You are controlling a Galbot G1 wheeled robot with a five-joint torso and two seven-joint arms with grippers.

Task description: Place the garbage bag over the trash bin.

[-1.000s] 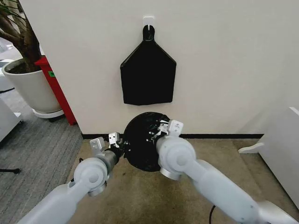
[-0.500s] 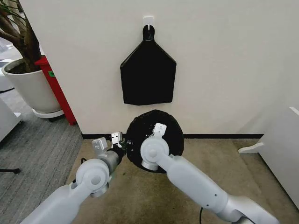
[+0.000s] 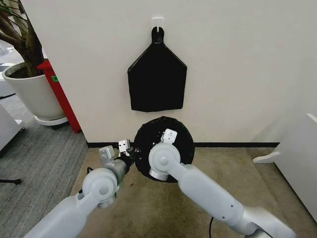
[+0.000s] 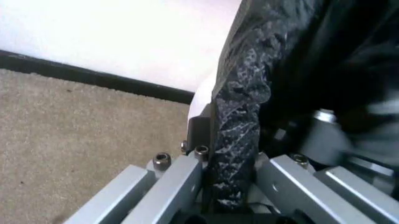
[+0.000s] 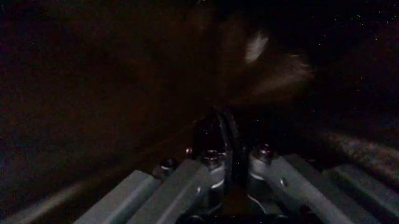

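One claw at the bag's rim, one in its middle

Both claws meet at the bag (image 3: pixel 166 148), which lies black and crinkled over the round bin opening on the carpet, close against the wall. In the left wrist view a pale sliver of the bin (image 4: pixel 203 95) shows behind the film. The left claw (image 3: pixel 121 149) sits at the bag's left edge, its two fingers (image 4: pixel 177 186) closed tight on a gathered fold of the film (image 4: pixel 240 116). The right claw (image 3: pixel 169 136) reaches into the dark middle of the bag; its wrist view shows the fingers (image 5: pixel 187 186) drawn nearly together on a thin dark strip, seemingly film.

Above the claws a flat black bundle (image 3: pixel 157 77) hangs from a wall hook (image 3: pixel 157 22). Well to the left claw's left stand a plant pot (image 3: pixel 30 94) and a red panel (image 3: pixel 59 94).

Since half a second ago, the left arm has barely shifted, while the right has moved lower.
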